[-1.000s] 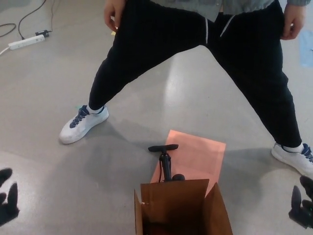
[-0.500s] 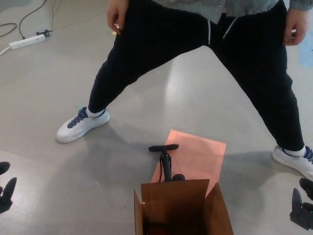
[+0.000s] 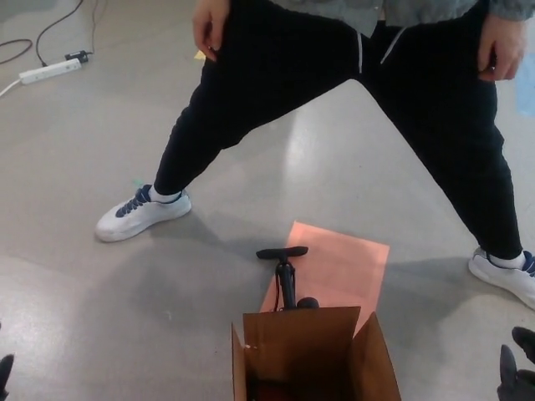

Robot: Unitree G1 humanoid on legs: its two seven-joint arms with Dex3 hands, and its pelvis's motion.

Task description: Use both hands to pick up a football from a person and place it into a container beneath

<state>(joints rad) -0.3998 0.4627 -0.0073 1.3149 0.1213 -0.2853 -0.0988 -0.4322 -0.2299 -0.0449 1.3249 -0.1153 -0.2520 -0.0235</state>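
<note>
Showing only fingertips, right hand (image 3: 517, 373); box (image 3: 311, 357) cropped below.

- Person (image 3: 359, 83) stands legs wide apart, hands at hips.
- Open cardboard box (image 3: 311, 355) at floor's bottom edge, ctr.
- Black pump (image 3: 284, 276) upright just behind box, on pink sheet (image 3: 343, 263).
- Power strip (image 3: 50, 72) top-left corner.
</note>
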